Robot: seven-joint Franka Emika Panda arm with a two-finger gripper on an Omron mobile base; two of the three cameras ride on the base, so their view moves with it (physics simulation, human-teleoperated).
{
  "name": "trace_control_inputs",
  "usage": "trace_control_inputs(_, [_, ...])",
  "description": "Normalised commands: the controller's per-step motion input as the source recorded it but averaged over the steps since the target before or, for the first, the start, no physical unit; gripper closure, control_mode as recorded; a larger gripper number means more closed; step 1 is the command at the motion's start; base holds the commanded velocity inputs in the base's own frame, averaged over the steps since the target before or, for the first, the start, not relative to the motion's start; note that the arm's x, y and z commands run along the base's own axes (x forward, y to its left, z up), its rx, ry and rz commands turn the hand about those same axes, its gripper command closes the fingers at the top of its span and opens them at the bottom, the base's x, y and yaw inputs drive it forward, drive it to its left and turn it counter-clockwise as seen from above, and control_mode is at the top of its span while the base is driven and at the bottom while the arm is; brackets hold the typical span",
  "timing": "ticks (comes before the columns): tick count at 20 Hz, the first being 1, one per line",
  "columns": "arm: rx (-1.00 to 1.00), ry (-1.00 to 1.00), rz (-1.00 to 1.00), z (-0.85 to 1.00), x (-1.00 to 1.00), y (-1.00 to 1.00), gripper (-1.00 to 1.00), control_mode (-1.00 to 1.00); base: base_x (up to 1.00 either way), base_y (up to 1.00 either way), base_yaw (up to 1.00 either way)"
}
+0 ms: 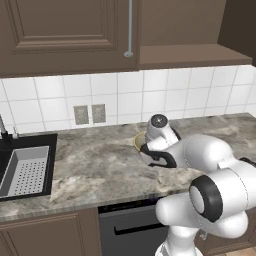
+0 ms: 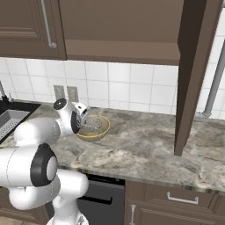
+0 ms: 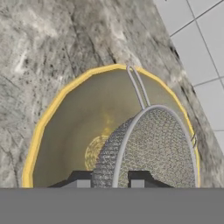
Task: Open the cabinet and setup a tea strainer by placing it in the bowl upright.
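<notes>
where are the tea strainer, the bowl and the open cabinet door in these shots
tea strainer (image 3: 157,144), hand view, on its mesh basket.
bowl (image 3: 78,127), hand view, on its smooth inner wall.
cabinet door (image 2: 193,79), right base view, on the door swung open towards the camera.

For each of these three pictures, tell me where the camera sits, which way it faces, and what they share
Left base view: behind-left of the arm, facing the counter; elbow and wrist hide most of the bowl.
Right base view: behind-right, facing the open cabinet; arm lower left.
Hand view: on the hand, looking into the bowl at the tea strainer between the gripper fingertips.
All three share the bowl.
</notes>
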Motion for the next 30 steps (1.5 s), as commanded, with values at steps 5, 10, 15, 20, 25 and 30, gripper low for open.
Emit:
trace_control_inputs(5, [0.00,0.00,0.00,-0.22,0.00,0.00,1.00,-1.00,0.00,0.00,0.00])
trace_control_inputs(10, [0.00,-0.03,0.00,-0.06,0.00,0.00,1.00,-1.00,0.00,0.00,0.00])
trace_control_inputs(15, [0.00,-0.10,0.00,0.00,0.00,0.00,1.00,-1.00,0.00,0.00,0.00])
trace_control_inputs(20, [0.00,-0.06,0.00,0.00,0.01,0.01,1.00,-1.00,0.00,0.00,0.00])
trace_control_inputs(25, [0.00,0.00,0.00,0.00,0.07,0.17,1.00,-1.00,0.00,0.00,0.00])
trace_control_inputs(30, [0.00,0.00,0.00,0.00,0.08,0.18,1.00,-1.00,0.00,0.00,0.00])
